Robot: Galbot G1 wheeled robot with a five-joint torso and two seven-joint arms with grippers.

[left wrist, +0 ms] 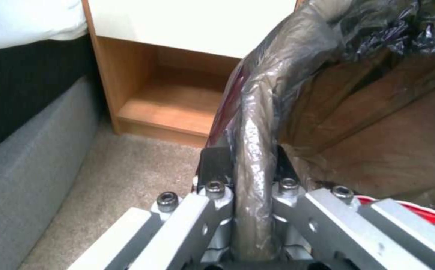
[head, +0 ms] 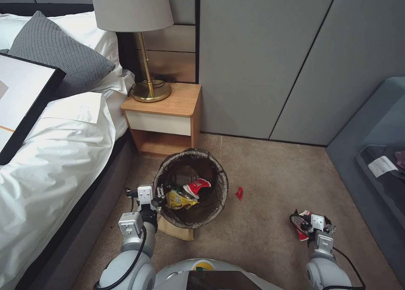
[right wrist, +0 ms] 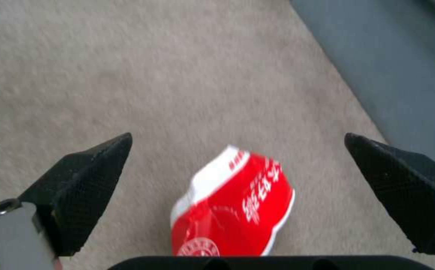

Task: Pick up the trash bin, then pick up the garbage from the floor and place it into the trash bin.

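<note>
The trash bin (head: pixel 219 184), with a dark liner bag, is in front of the nightstand. My left gripper (head: pixel 159 196) is shut on its near-left rim; in the left wrist view the fingers (left wrist: pixel 216 189) clamp the liner-covered rim (left wrist: pixel 251 123). Inside lie a crushed red-and-white cup (head: pixel 198 186), a yellow wrapper (head: pixel 179 199) and a bottle. More garbage lies on the carpet: a crushed red-and-white cup (right wrist: pixel 237 210) lies between the spread fingers of my open right gripper (right wrist: pixel 237 137), at the right (head: pixel 304 226). A small red scrap (head: pixel 239 193) lies right of the bin. A flat brown paper bag (head: pixel 179 231) sticks out from under it.
A wooden nightstand (head: pixel 168 112) with a brass lamp (head: pixel 145 41) stands just behind the bin. The bed (head: pixel 55 155) runs along the left. A grey-blue sofa (head: pixel 375 163) borders the right. Beige carpet (head: pixel 261 247) lies open between the bin and my right gripper.
</note>
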